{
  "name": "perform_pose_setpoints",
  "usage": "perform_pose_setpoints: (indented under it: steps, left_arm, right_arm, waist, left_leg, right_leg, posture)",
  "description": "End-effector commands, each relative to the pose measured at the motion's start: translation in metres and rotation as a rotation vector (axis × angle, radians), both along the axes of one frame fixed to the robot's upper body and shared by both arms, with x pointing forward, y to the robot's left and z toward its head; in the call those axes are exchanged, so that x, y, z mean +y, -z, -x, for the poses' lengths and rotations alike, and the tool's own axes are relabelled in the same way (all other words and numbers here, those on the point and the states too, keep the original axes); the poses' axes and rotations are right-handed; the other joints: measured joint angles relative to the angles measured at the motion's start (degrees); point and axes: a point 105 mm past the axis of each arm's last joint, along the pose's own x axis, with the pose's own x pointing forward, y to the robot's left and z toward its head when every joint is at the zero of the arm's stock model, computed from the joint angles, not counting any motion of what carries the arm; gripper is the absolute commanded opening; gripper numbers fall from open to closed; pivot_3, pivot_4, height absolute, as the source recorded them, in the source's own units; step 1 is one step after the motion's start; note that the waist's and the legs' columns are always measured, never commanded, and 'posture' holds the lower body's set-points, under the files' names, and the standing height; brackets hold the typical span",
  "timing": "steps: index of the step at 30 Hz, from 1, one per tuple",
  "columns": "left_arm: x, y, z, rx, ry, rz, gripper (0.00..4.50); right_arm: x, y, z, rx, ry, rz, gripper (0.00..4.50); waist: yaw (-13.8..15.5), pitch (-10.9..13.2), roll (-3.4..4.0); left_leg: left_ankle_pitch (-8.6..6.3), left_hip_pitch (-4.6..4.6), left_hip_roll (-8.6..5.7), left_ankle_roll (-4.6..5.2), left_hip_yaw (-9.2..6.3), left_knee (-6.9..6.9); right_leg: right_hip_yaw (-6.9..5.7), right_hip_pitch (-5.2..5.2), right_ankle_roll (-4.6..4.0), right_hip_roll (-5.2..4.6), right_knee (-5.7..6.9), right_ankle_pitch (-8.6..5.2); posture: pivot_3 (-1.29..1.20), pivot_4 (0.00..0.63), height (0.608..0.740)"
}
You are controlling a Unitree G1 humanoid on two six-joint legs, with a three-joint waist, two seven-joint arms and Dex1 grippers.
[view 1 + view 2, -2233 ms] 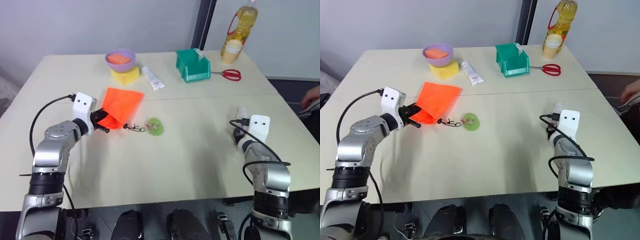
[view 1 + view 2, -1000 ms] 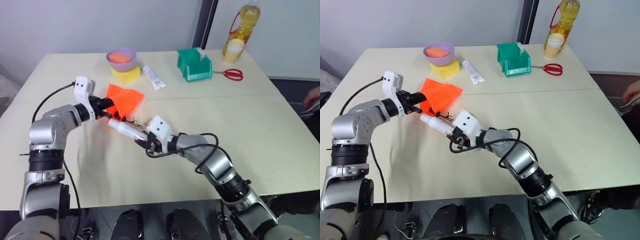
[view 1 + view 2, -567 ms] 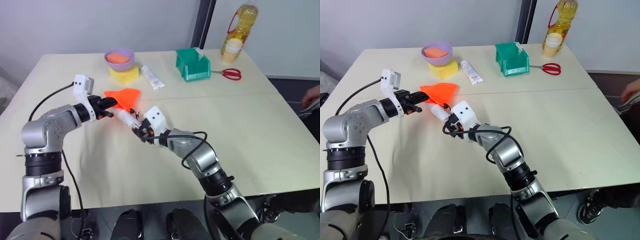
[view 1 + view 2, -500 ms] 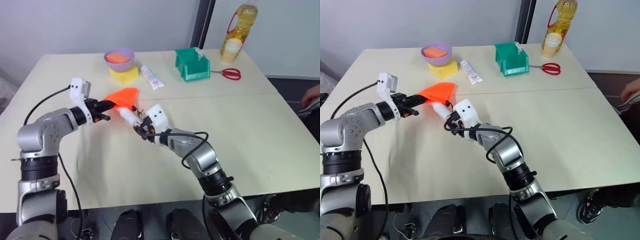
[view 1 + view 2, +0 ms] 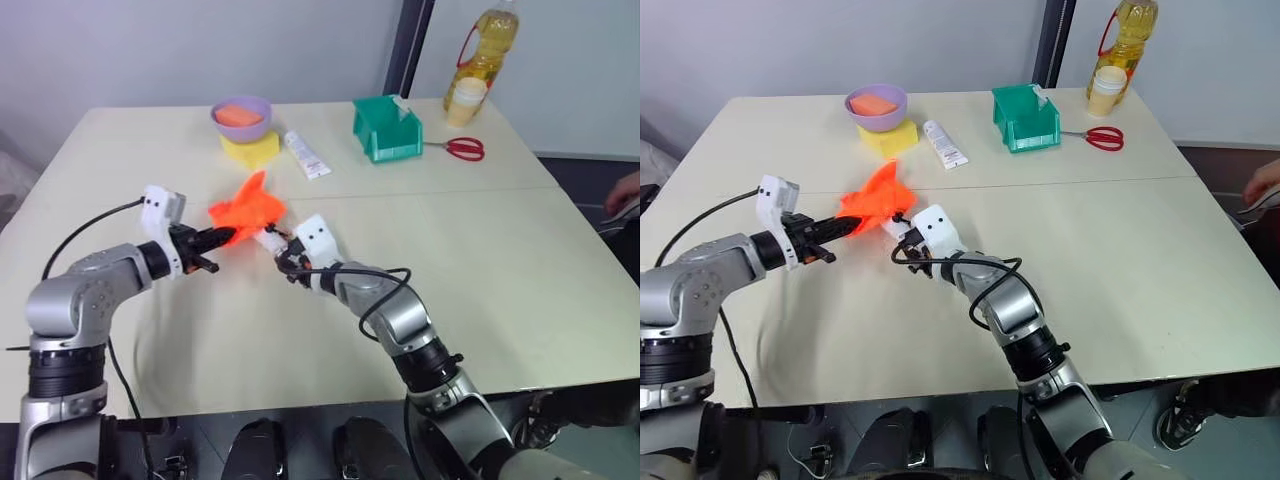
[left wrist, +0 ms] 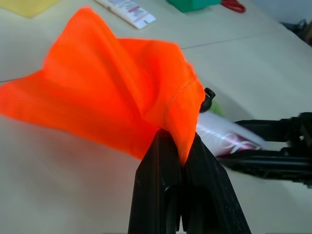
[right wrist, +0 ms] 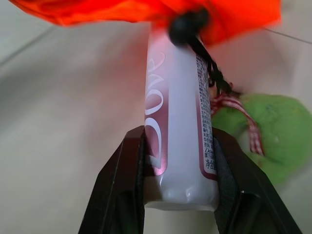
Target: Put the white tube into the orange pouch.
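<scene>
The likeliest slip is the tube snagging on the pouch rim instead of sliding in. The left pincer [image 6: 178, 161] is shut tight on a single fold of the orange pouch [image 5: 247, 207], lifted off the desk [image 5: 470, 260] left of centre, so the mouth hangs slack and partly collapsed. The right pincer [image 7: 178, 161], partly closed, grips the white tube [image 7: 176, 141] near its bottom end, with the front end already under the pouch's edge (how deep it sits I cannot tell). A push at the wrong angle would shove cloth along rather than enter. The black cord [image 7: 207, 63] lies across the tube, with the green tag [image 7: 278, 131] just beside it, and could catch between the fingers. Letting go too early would drop the tube onto the desk.

At the far side, the purple bowl [image 5: 241, 118] holds something orange and stands on a yellow sponge [image 5: 250, 150]. The green bin [image 5: 386, 130] shows something white at its far rim. A flatter white tube [image 5: 305, 156] lies between them
</scene>
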Motion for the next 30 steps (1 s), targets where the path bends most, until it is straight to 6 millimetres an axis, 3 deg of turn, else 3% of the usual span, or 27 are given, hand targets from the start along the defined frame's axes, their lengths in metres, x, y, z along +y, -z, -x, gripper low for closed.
perform_pose_setpoints:
  steps: [1,8,14,26,30]
  left_arm:
    - [-0.005,-0.016,-0.005,-0.059,-0.007,0.022,0.00]
    - [-0.012,-0.022,-0.016,-0.070,0.010,0.047,0.00]
    - [0.000,-0.001,-0.013,-0.020,0.020,-0.005,0.00]
    - [-0.007,0.008,-0.014,0.002,0.028,0.035,0.00]
    - [-0.012,0.003,-0.010,-0.007,0.043,0.064,0.00]
  right_arm:
    - [-0.002,-0.024,0.003,-0.085,-0.032,-0.034,1.15]
    - [-0.044,-0.026,0.035,-0.099,-0.116,-0.005,1.15]
    - [-0.068,-0.029,0.059,-0.113,-0.157,0.021,1.15]
    - [-0.057,-0.024,0.056,-0.100,-0.154,0.017,1.15]
    - [-0.041,-0.019,0.048,-0.083,-0.165,0.012,1.15]
  waist:
    - [0.0,0.0,0.00]
    - [0.1,0.0,0.00]
    - [-0.2,0.0,0.00]
    - [0.1,0.0,-0.01]
    - [-0.1,0.0,-0.01]
  left_leg:
    - [0.00,0.00,0.00,0.00,0.00,0.00]
    - [-0.02,-0.12,-0.01,0.03,0.00,0.00]
    - [0.02,-0.17,0.01,-0.04,0.00,-0.08]
    - [0.03,-0.19,-0.01,-0.05,-0.01,-0.13]
    - [0.04,-0.17,-0.01,-0.06,0.00,-0.13]
  right_leg:
    - [0.00,0.00,0.00,0.00,0.00,0.00]
    - [0.00,-0.06,0.01,0.00,-0.07,0.00]
    - [0.02,-0.18,0.01,0.05,-0.04,0.00]
    - [0.00,-0.19,0.00,0.03,-0.07,0.00]
    - [0.01,-0.20,0.00,0.03,-0.04,0.00]
  posture:
    - [0.00,0.150,0.740]
    - [0.00,0.150,0.740]
    - [0.00,0.150,0.740]
    - [0.00,0.150,0.740]
    - [0.00,0.150,0.740]
